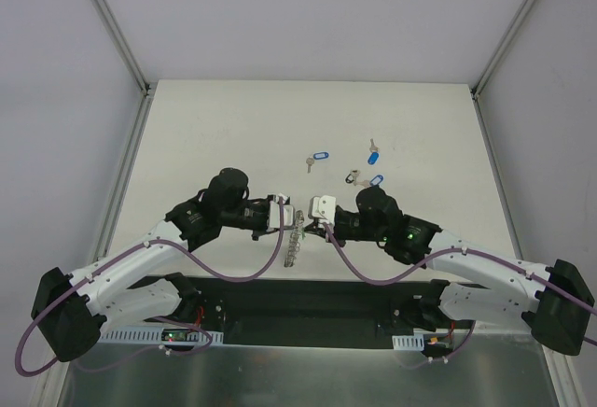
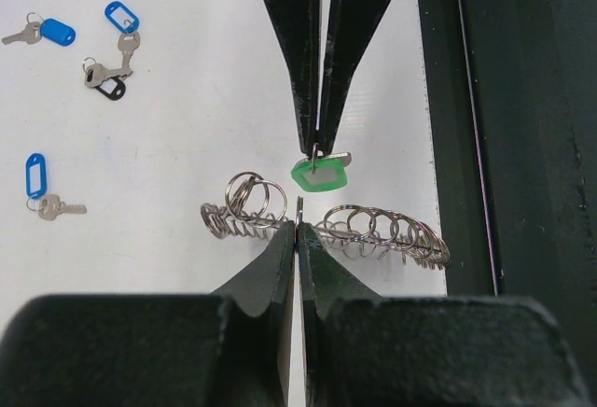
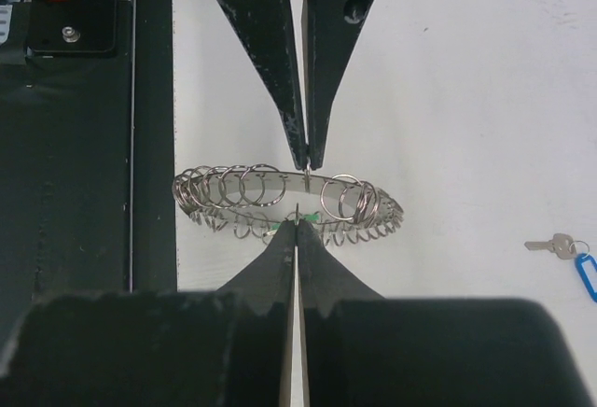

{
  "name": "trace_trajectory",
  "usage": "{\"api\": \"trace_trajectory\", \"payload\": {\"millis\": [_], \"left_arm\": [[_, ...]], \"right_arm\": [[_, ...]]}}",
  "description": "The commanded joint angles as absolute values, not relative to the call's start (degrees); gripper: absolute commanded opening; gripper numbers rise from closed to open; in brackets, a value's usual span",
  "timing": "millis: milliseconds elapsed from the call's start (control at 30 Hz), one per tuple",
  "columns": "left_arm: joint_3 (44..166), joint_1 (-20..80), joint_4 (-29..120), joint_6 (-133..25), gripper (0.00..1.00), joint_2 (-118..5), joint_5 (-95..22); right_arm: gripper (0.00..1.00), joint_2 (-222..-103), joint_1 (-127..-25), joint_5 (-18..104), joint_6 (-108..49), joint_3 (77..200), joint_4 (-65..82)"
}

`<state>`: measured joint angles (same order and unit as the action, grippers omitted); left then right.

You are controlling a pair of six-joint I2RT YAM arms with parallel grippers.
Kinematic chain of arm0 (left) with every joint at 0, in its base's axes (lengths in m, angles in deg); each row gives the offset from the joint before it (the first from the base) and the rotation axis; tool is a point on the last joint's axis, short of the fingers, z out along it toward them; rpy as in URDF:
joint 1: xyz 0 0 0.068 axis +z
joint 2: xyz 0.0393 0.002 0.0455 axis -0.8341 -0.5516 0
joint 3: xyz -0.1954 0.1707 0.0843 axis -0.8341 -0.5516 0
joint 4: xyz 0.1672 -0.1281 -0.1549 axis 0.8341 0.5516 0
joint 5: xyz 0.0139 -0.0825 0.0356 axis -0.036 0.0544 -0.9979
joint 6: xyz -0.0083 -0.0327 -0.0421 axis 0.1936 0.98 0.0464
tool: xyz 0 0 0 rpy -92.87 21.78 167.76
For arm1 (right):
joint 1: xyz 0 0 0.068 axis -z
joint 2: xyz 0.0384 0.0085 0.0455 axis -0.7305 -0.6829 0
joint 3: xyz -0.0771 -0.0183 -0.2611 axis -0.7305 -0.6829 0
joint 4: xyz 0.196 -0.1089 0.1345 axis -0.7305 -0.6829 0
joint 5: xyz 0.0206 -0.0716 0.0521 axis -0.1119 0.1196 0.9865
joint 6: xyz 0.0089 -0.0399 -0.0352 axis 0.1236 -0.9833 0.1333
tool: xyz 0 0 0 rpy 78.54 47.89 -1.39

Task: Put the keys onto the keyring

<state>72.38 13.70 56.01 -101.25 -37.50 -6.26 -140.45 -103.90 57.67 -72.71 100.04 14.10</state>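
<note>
Nearest, at the worktop's [image 1: 233, 127] near edge, both arms reach inward and their tips meet around the middle. The left gripper [image 2: 298, 228] has its jaws pressed together on the thin band of the keyring [image 2: 378, 231], which stands on edge between the two arms, close to the near edge. Facing it, the right gripper [image 3: 297, 225] pinches the little loop of the green-tagged key [image 2: 320, 175], so the tag hangs just beside the band. I cannot tell whether that loop has caught on the ring.

The blue-tagged keys [image 2: 54, 32] and a dark-tagged key [image 2: 104, 80] lie loose farther in, towards the far edge and right of centre.

To my eye the ring is stiff and light, but its fringe of small wire loops would swing and snag. A bare stretch of band between loops looks the safest hold, and smooth metal that thin may slip or twist in the fingers. Each key seems featherweight. Its tag would dangle and turn it, so the loop or the head is the place to grip.

No tray or box shows. The ring is the only holder, and I see no key hanging from it.
</note>
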Motion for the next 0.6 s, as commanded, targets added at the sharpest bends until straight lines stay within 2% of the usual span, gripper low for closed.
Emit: {"api": "trace_trajectory", "payload": {"millis": [0, 567], "left_arm": [[72.2, 13.2, 55.5, -103.6, 0.0, -36.9, -4.8], [73.3, 13.1, 56.7, -104.3, 0.0, -37.9, -3.3]], "right_arm": [[0.01, -139.7, -104.5, 56.2, -73.0, 100.9, 18.6], [0.01, -141.6, -105.8, 54.3, -74.3, 101.9, 17.1]]}}
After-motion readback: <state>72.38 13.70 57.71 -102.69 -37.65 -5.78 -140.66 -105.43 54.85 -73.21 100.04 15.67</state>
